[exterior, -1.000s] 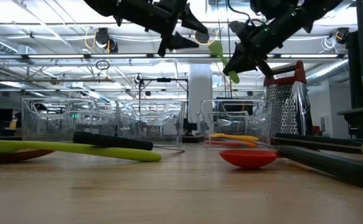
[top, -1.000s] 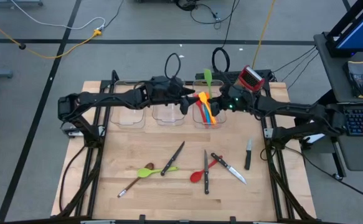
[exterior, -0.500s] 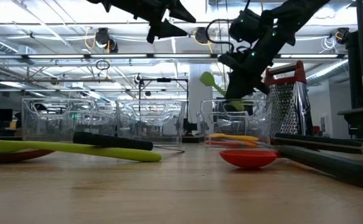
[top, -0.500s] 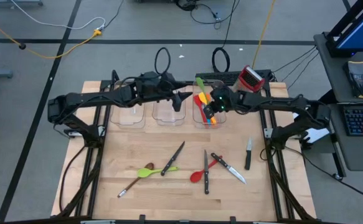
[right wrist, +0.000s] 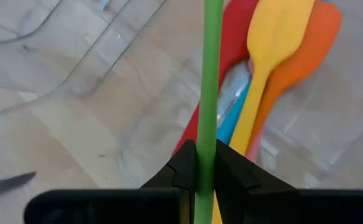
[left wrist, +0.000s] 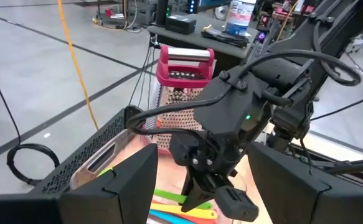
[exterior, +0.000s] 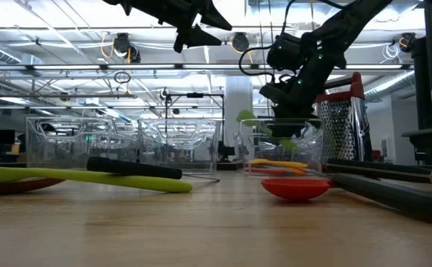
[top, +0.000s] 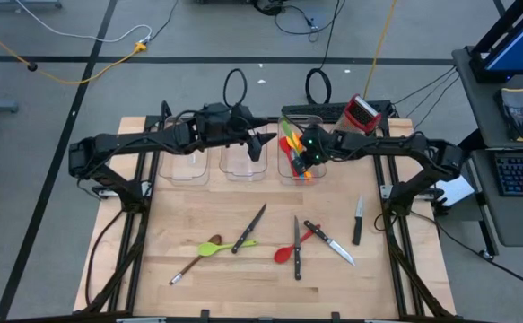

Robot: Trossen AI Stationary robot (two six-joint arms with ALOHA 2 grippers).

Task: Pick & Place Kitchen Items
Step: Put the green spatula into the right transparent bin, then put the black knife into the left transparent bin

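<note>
1. The right gripper [right wrist: 205, 163] is clamped on a green spatula [right wrist: 211, 74], poised over the rightmost bin [top: 285, 172].
2. That bin already holds red, yellow and orange utensils [right wrist: 274, 56].
3. The left gripper [top: 263, 146] hangs open, empty.
4. Knives [top: 249, 227] and spoons [top: 286, 250] lie unsorted on the table [top: 180, 296].

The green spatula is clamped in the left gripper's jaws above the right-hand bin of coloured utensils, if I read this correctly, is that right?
Not quite: the green spatula is clamped in the right gripper, not the left. The right wrist view shows its jaws shut on the green handle, with the right-hand bin of coloured utensils below. In the high view the left gripper hovers over the middle bin, jaws open and holding nothing.
</note>
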